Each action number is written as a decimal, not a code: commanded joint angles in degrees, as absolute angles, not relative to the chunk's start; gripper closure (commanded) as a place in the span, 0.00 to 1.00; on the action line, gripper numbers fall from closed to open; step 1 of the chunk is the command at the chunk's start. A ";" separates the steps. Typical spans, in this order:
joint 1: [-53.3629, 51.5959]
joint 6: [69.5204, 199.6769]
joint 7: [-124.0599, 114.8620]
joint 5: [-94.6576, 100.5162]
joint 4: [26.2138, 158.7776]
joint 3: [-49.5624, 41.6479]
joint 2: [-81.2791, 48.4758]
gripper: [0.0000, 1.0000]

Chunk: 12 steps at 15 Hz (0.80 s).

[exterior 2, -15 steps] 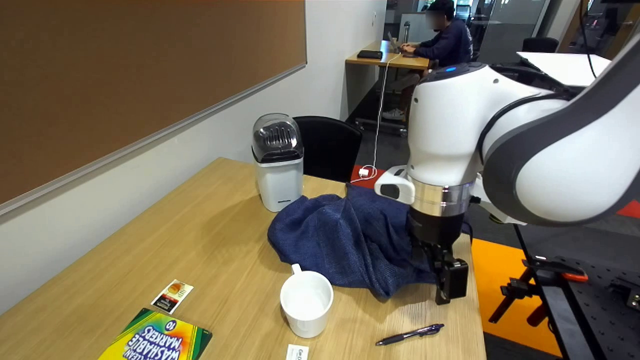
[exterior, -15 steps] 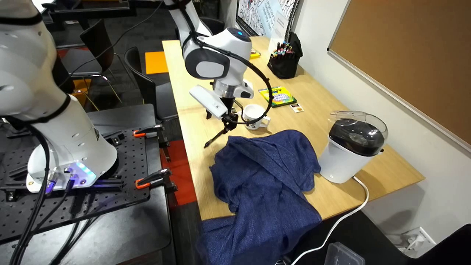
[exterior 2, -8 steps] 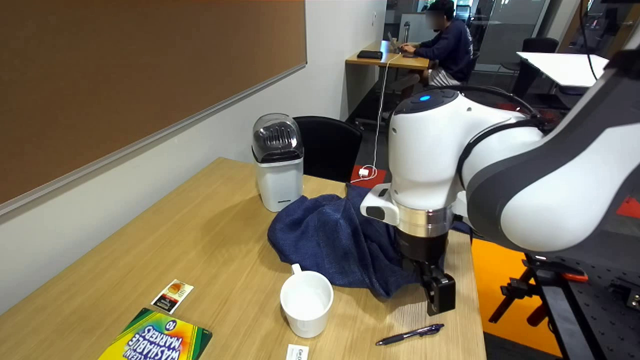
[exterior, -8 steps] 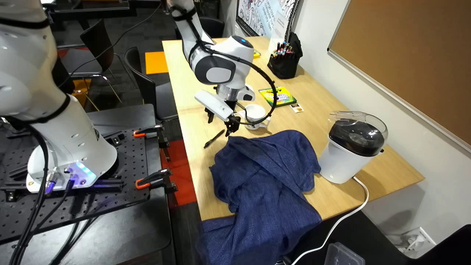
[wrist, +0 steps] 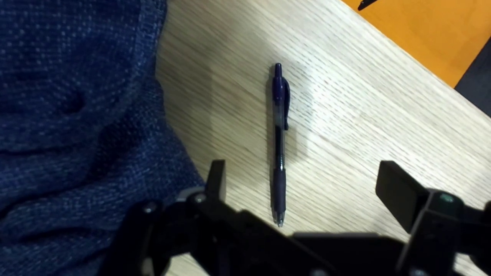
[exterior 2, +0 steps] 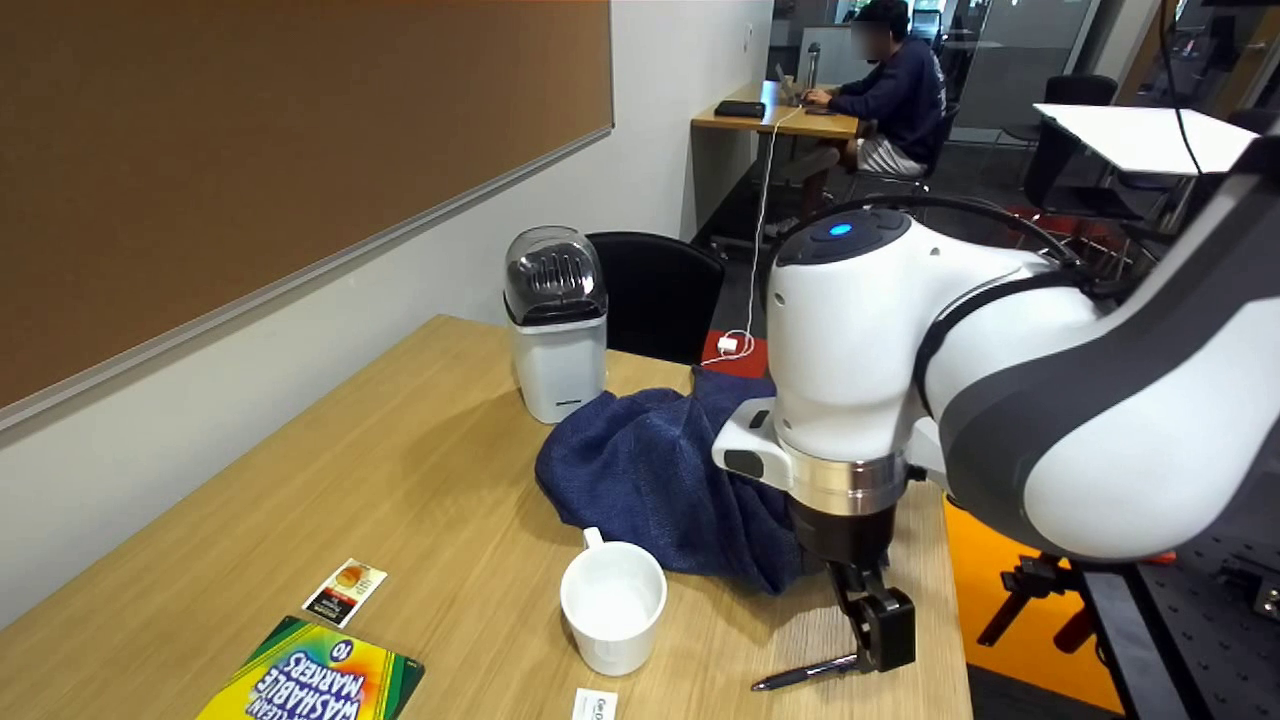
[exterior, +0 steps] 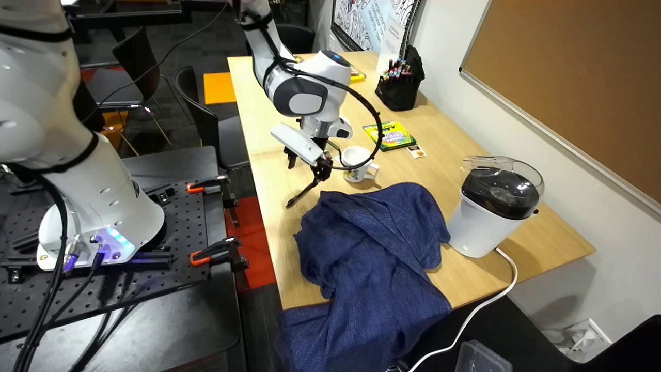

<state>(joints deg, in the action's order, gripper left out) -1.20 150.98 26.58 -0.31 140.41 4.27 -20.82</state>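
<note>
With its jaws spread wide, the gripper (wrist: 302, 179) hangs low over the desk (exterior 2: 450, 510), and in the wrist view a pen (wrist: 279, 145) lies loose there between them, near a blue cloth (wrist: 76, 145). An upright mug (exterior 2: 613, 628) stands nearby, its white inside showing in both exterior views. Farther along the desk, in an exterior view, a black case (exterior: 397, 95) is packed with colored markers (exterior: 396, 71).
</note>
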 commanded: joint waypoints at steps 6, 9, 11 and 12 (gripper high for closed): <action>-2.17 158.61 23.50 9.17 141.76 2.79 -22.20 0.00; -1.75 164.64 22.86 12.68 142.44 2.65 -24.19 0.00; -1.08 168.29 23.02 13.23 142.73 3.18 -25.85 0.00; -0.69 169.75 23.17 13.06 142.60 3.50 -26.89 0.00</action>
<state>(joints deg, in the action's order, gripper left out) -1.31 165.20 24.57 11.43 142.18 3.19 -24.93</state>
